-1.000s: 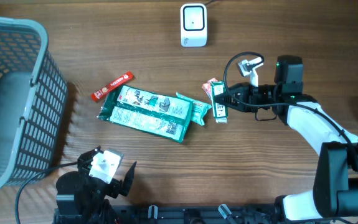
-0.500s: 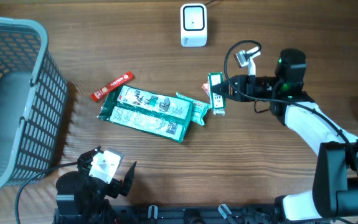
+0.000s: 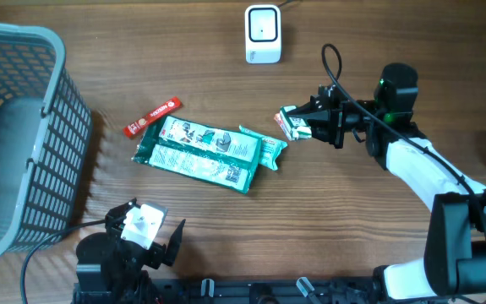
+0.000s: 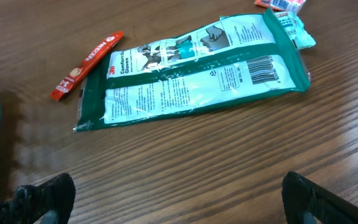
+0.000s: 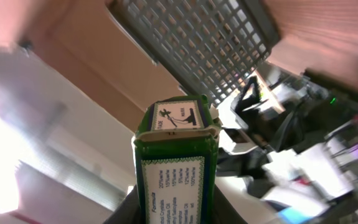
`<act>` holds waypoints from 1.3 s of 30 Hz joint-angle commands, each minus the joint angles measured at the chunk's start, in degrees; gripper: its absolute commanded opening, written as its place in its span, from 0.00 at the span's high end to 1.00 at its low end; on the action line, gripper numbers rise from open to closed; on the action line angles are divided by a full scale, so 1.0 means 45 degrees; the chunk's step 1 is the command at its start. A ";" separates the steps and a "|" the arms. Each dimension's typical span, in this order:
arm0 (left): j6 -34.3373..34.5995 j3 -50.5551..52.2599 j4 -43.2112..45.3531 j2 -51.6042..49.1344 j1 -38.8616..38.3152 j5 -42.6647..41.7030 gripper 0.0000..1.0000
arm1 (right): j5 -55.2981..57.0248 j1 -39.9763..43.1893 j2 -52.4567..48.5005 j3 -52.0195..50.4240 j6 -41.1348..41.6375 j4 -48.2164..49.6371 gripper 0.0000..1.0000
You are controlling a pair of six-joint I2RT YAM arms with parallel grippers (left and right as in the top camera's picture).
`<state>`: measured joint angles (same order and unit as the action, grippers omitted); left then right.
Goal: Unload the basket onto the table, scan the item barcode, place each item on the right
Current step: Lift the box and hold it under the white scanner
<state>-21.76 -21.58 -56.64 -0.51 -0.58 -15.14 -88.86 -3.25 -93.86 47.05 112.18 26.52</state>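
Nearest, my left claw (image 3: 145, 224) hangs spread wide on the near side of the pack (image 3: 204, 152). Just right of the pack's end, my right claw (image 3: 312, 127) is clamped narrow on the green box (image 3: 293, 124). Beyond the pack stands the scanner (image 3: 262, 34).

On the green glove pack (image 4: 191, 68) I read "3M" and "Comfort … Gloves", with a printed barcode (image 4: 263, 67) on the lower panel. The red sachet (image 4: 86, 65) carries white lettering, apparently "Nescafé". The small green box (image 5: 175, 168) shows "TRADE MARK" on its end flap and a column of "%w/w" figures below.
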 commanded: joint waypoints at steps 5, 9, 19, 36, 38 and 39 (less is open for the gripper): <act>-0.0068 0.0063 0.0005 0.0029 0.0083 -0.0199 0.00 | -0.0753 0.0505 -0.0087 0.0141 0.1443 -0.0719 0.96; -0.0068 0.0063 0.0005 0.0029 0.0083 -0.0199 0.00 | -0.0753 0.0505 -0.0087 0.0141 0.1438 -0.0709 0.96; -0.0068 0.0063 0.0000 0.0029 0.0083 -0.0199 0.00 | 0.7378 -0.0495 -0.0092 0.0136 -0.4940 -0.0087 0.96; -0.0068 0.0063 0.0000 0.0029 0.0083 -0.0199 0.00 | 1.5654 -0.3157 -0.2759 0.7553 -1.6980 -1.0778 0.95; -0.0068 0.0063 0.0000 0.0029 0.0083 -0.0204 0.00 | 1.5669 -0.3196 -0.4342 0.9709 -1.7359 -1.2167 0.95; -0.0068 0.0063 0.0000 0.0029 0.0083 -0.0199 0.00 | 1.5669 -0.3249 -0.5217 1.0894 -1.7656 -1.2818 0.95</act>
<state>-21.76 -21.58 -56.62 -0.56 -0.56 -15.14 -21.06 -17.47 -107.57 85.08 38.76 -26.55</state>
